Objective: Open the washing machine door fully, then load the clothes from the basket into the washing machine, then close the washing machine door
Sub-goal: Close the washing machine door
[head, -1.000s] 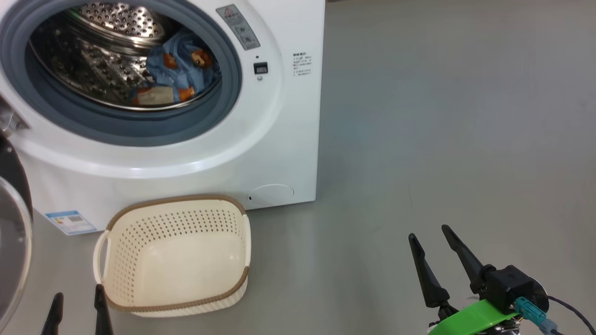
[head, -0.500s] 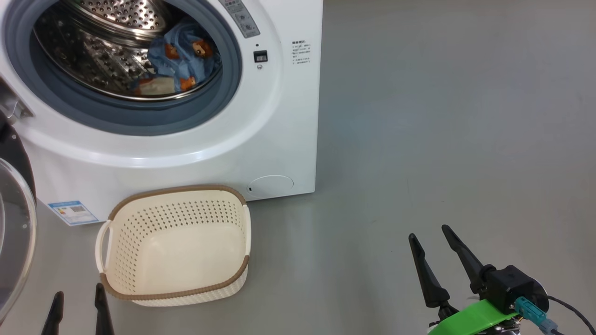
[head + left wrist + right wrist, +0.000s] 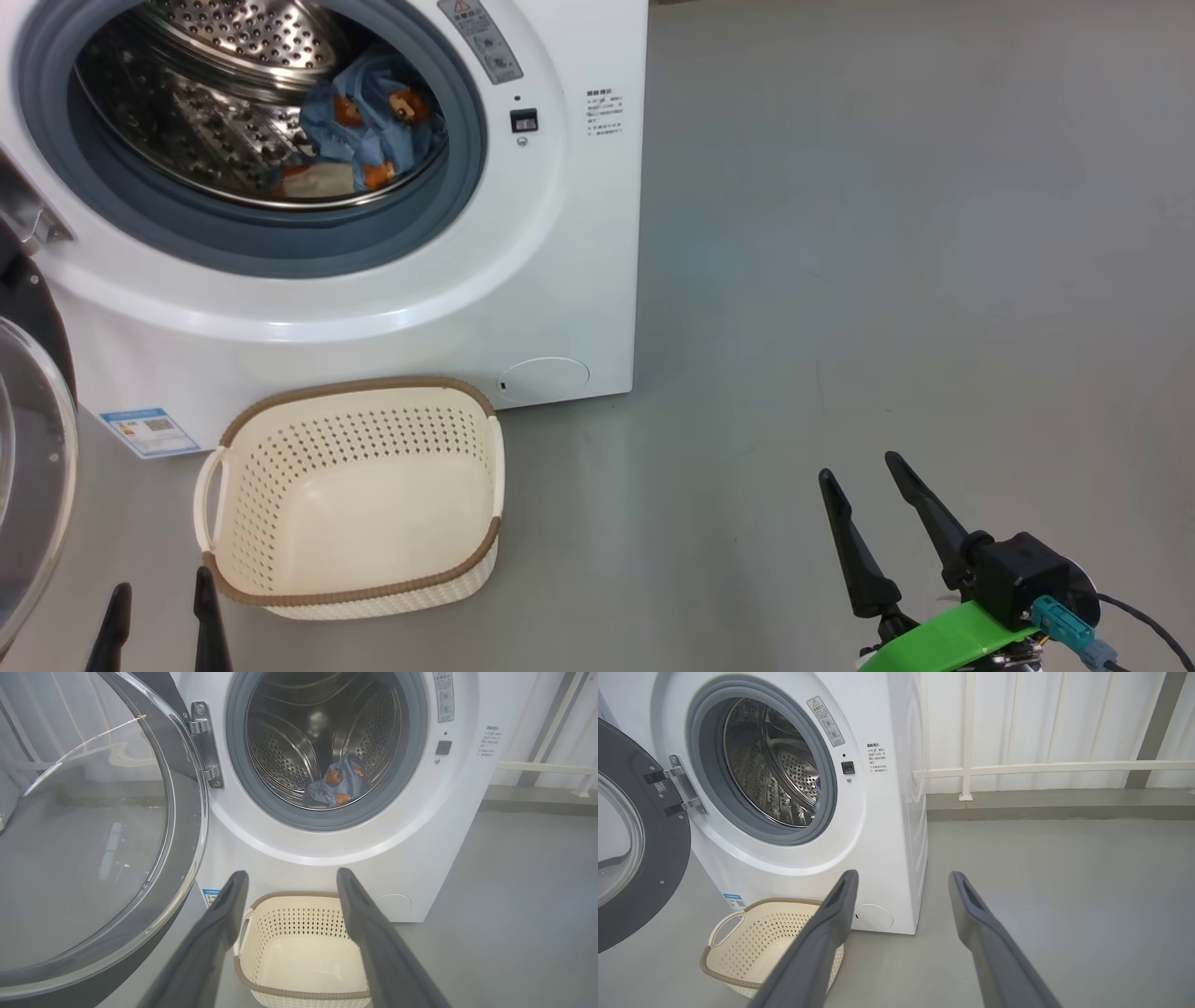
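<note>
The white washing machine [image 3: 560,243] stands with its round black door [image 3: 93,826] swung wide open to the left. Light-blue printed clothes [image 3: 373,121] lie inside the steel drum, the same clothes [image 3: 338,784] showing low in the drum in the left wrist view. The cream basket [image 3: 355,495] sits on the floor in front of the machine, with nothing in it. My left gripper [image 3: 159,607] is open just left of the basket's near corner. Far to the right, above bare floor, my right gripper [image 3: 859,467] is open and holds nothing.
The door's glass bowl [image 3: 28,467] bulges out at the left edge of the head view. Grey floor [image 3: 887,233] stretches to the right of the machine. A white railing [image 3: 1041,767] and a low step run along the back wall.
The head view has shifted slightly, first down and then back up a little. Neither gripper has changed, and the clothes, basket and door rest as before.
</note>
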Motion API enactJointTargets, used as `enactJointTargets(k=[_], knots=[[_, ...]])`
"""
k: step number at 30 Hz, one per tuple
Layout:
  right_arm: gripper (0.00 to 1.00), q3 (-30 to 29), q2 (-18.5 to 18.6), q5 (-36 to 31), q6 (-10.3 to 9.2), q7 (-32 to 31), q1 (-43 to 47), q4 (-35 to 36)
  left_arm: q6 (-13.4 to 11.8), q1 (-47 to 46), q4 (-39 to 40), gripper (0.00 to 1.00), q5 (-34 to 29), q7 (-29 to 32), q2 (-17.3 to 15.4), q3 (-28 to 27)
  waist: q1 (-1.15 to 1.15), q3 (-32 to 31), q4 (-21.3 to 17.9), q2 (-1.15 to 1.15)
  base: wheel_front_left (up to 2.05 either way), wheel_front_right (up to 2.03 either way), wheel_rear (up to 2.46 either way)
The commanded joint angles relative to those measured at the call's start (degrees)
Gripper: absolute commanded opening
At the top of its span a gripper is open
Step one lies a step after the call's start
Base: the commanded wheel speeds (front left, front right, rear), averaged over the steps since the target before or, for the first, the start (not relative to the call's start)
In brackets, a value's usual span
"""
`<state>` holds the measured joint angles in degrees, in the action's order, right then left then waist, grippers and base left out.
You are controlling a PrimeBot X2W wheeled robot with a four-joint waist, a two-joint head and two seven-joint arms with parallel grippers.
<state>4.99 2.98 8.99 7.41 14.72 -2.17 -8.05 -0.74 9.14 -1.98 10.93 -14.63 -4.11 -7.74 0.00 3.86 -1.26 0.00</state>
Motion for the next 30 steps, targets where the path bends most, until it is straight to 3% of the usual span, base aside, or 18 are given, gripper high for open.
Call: enactJointTargets(k=[1,30], knots=[[1.00,1.6,-0.1,-0.9,0.08,0.3,-0.7,1.2,0.0,-1.8,1.6,1.00,-0.5,-0.4,-0.3,-1.9,0.00,0.0,0.0,0.00,0.00,0.00,0.00],[1.00,1.5,-0.1,-1.5,0.08,0.3,-0.7,1.0,0.0,-1.9,2.0,1.00,-0.6,-0.4,0.4,-1.7,0.00,-0.1,2.1,0.00,0.00,0.00,0.00]])
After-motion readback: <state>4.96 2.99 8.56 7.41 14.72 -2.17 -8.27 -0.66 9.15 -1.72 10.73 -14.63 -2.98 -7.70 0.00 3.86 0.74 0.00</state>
